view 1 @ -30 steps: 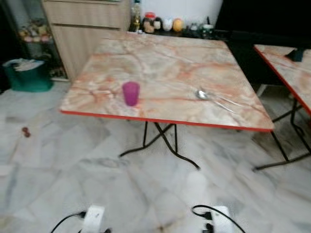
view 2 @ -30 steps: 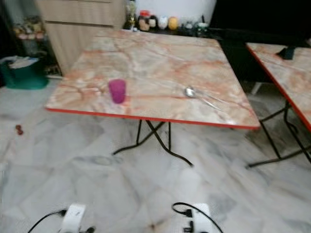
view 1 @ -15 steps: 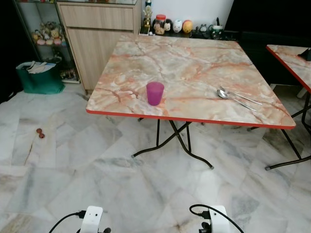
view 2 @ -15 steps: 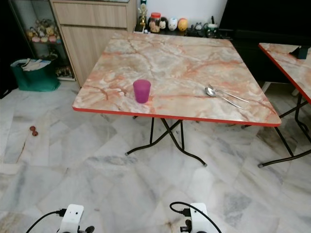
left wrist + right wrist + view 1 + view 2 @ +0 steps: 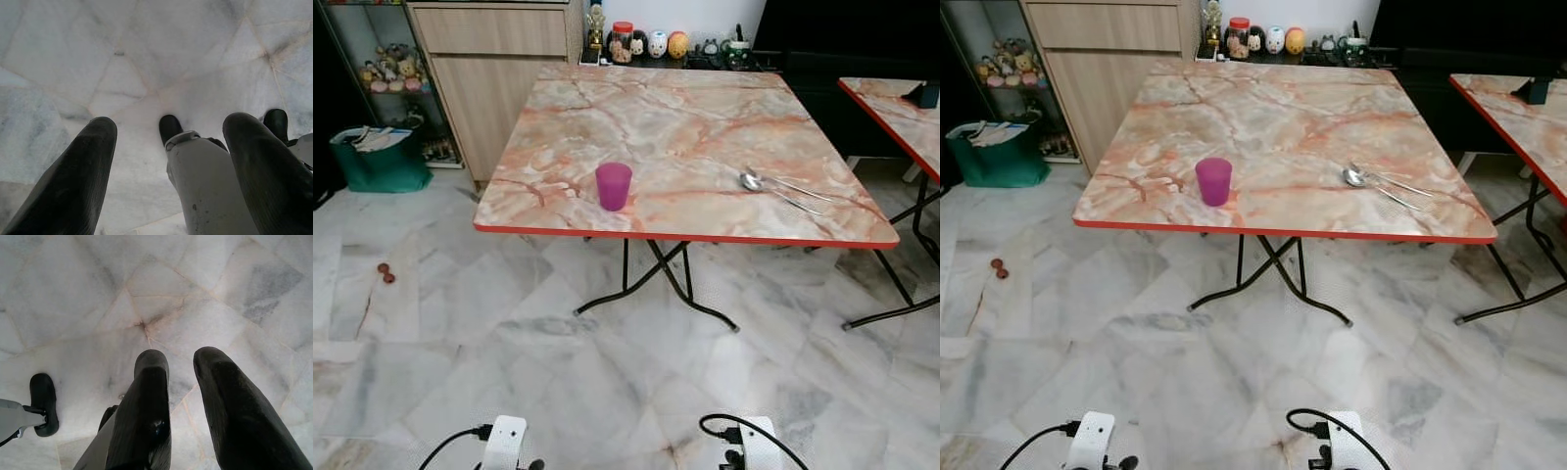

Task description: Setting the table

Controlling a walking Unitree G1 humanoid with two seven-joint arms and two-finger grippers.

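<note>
A marble-topped folding table (image 5: 685, 108) with a red edge stands ahead of me. A purple cup (image 5: 614, 185) stands upright near its front edge, left of centre. A metal spoon and fork (image 5: 773, 184) lie together on the right part of the top. Both arms hang low at my sides, far from the table. My left gripper (image 5: 171, 122) points at the floor, open wide and empty. My right gripper (image 5: 181, 357) also points down, open by a narrow gap with nothing in it.
A wooden cabinet (image 5: 499, 59) and a green bin (image 5: 374, 162) stand at the left rear. Jars and figurines (image 5: 651, 43) line a ledge behind the table. A second table (image 5: 901, 108) stands at the right. Marble floor (image 5: 626, 382) lies between me and the table.
The whole picture has shifted and sharpened as the camera moved. The cup and the cutlery keep their places on the table, and the arms still hang low.
</note>
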